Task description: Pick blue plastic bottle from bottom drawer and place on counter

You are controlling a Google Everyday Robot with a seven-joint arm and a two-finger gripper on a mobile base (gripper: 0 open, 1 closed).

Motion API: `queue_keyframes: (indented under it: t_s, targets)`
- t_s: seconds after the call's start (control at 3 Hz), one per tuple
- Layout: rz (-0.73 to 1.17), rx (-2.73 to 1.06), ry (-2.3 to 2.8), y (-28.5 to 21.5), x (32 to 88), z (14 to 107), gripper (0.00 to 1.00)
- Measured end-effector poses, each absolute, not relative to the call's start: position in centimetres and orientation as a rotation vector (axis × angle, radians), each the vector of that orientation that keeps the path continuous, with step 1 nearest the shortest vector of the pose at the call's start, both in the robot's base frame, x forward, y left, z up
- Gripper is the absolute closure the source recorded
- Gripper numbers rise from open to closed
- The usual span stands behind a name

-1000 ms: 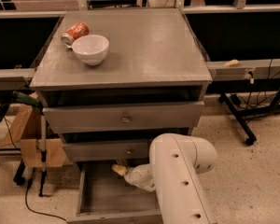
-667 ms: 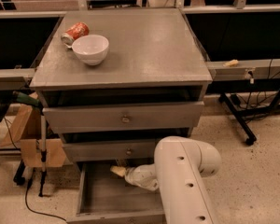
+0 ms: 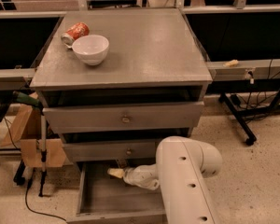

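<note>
Gripper point(image 3: 115, 172) is low inside the bottom drawer point(image 3: 98, 200), at its back and pointing left, just under the front of the middle drawer point(image 3: 107, 149). You cannot tell from this view how wide it stands or whether it has hold of anything. The blue plastic bottle does not show as a separate thing. It is probably at the gripper's tip or hidden beneath it, at the rear of the tray.

Behind the gripper, the thick white arm point(image 3: 184, 185) fills the drawer's right half and hides that side from you.

Watch the lift. The middle drawer hangs right above the gripper, so rising before you draw back toward the open front would likely knock the wrist or the bottle against it. A light, smooth bottle could also slip or roll away if it is caught off-centre.

Well above the gripper, the counter point(image 3: 149, 55) is flat and dull grey. A white bowl point(image 3: 90, 49) and a tipped orange can point(image 3: 74, 32) sit touching at its far left, so set down to the right of them. Speckled floor point(image 3: 256, 181) spreads to the gripper's right, and a brown cardboard box point(image 3: 28, 139) stands off to its left.
</note>
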State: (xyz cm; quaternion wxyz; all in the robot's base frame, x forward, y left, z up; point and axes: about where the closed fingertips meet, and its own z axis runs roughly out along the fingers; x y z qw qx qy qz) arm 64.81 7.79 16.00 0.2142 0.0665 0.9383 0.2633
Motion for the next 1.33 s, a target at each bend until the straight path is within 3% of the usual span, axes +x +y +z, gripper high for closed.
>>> queue_keyframes:
  t_s: [1.33]
  targets:
    - [0.56, -0.134, 2.57, 10.9, 65.1, 16.2, 0.0]
